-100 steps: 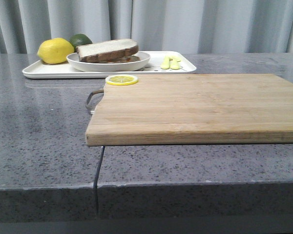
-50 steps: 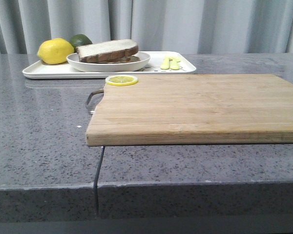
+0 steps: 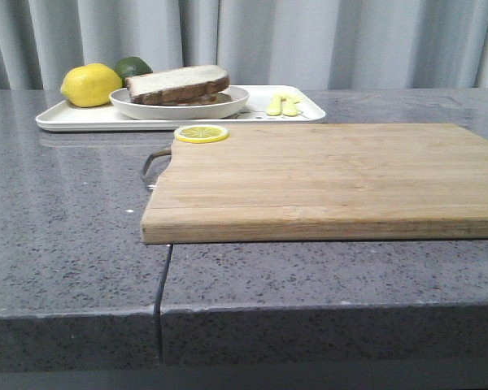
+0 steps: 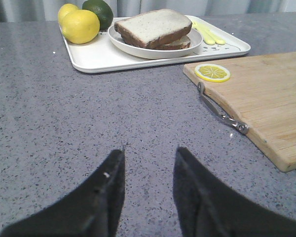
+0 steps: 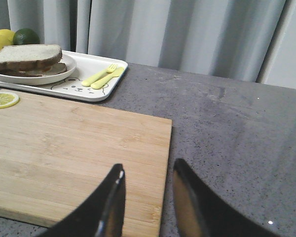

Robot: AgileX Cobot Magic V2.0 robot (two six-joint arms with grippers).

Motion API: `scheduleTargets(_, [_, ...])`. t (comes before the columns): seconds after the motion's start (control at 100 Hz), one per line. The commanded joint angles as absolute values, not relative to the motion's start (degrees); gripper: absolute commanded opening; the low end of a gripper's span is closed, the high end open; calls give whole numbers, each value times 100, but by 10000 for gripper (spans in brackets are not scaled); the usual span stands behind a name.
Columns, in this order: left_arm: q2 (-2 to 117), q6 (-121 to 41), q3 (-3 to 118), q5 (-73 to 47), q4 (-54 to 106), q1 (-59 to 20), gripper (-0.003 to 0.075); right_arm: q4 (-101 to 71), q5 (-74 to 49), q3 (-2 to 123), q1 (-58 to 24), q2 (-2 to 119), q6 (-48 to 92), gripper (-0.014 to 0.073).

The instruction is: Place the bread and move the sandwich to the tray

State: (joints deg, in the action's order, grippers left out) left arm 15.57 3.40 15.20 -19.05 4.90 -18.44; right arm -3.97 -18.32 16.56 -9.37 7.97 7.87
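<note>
On the far left of the grey speckled surface [image 3: 65,203], a yellow lemon [image 3: 90,84] is seen at the left end of the tray [image 3: 73,120], with a dark green lime [image 3: 132,66] just behind it. A second lemon [image 4: 68,9] is recorded in the left wrist view, partly hidden behind the first. To the right of the fruit, the white plate [image 3: 220,105] is found resting on the tray, and the sandwich [image 3: 179,85] lies on the plate. The bread [image 3: 177,79] is observed as the thick top slice of that stack, with a thinner brown-crusted slice beneath it; the egg cannot be made out. Further right on the tray, a pale yellow fork and knife [image 3: 283,104] are laid side by side beside the plate.

In front of the tray, the wooden cutting board [image 3: 325,179] is set on the surface, apart from the tray, and a lemon slice [image 3: 201,133] rests on its far left corner. A metal handle loop [image 3: 153,162] is noted at the board's left edge.

The left claw [image 4: 147,185] is held above bare surface, narrowly parted and holding nothing. The right claw [image 5: 147,192] is positioned over the near right corner of the board, likewise narrowly parted and holding nothing.
</note>
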Motion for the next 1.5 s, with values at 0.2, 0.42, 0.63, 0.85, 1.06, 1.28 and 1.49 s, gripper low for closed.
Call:
scheduleTargets(0.2, [1594,359,1676,-1448,487,-1888,-19,-396,-1414,1814,-906,848,790,-29])
scheduleTargets(0.42, [1594,359,1676,-1448,487,-1888,-19,-396,-1414,1814,-906,848,790,-67])
scheduleTargets(0.63, [1594,359,1676,-1448,487,-1888,-19,-396,-1414,1814,-906,848,790,-67])
scheduleTargets(0.85, [1594,359,1676,-1448,487,-1888,-19,-396,-1414,1814,-906,848,790,-67])
scheduleTargets(1.06, [1594,359,1676,-1448,487,-1888,-19,-396,-1414,1814,-906,848,790,-67])
scheduleTargets(1.28, [1585,335,1588,-1255,-69,-1828,-19,-396,-1414,1814,-906,848,790,-67])
scheduleTargets(1.49, [1108,335,926,-228,-234,-1033,-19,-396,-1414,1814,-906,848,790,-67])
